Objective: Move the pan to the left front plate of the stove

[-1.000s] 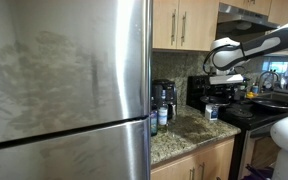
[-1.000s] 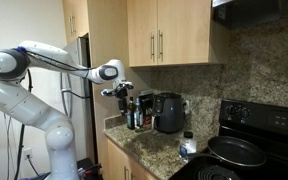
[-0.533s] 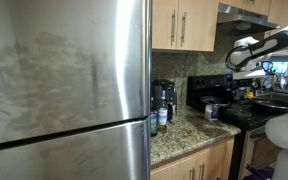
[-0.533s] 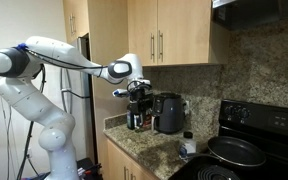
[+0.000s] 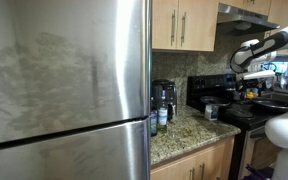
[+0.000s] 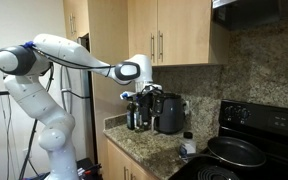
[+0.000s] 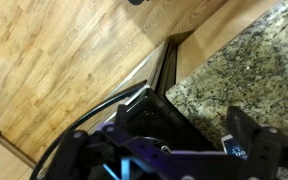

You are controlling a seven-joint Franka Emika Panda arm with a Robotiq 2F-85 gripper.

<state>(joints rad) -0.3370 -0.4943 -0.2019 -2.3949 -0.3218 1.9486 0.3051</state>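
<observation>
kitchen corner: granite counter under wooden wall cabinets, steel fridge filling much of an exterior view. gripper hangs in the air above the stove's front, by the counter's edge. wrist view: fingers sit far out to either side, jaws spread, nothing between them. beyond them cabinet wood and a wedge of granite, no pan in sight. pan rests on the stove, dark and round, low toward the frame's right in that exterior view. it is well apart from the gripper. handle direction too dark to read, so long axis unknown. which burner it occupies: cannot tell. judgement: pan not yet approached. the single arm needs to travel down to the cooktop.
</observation>
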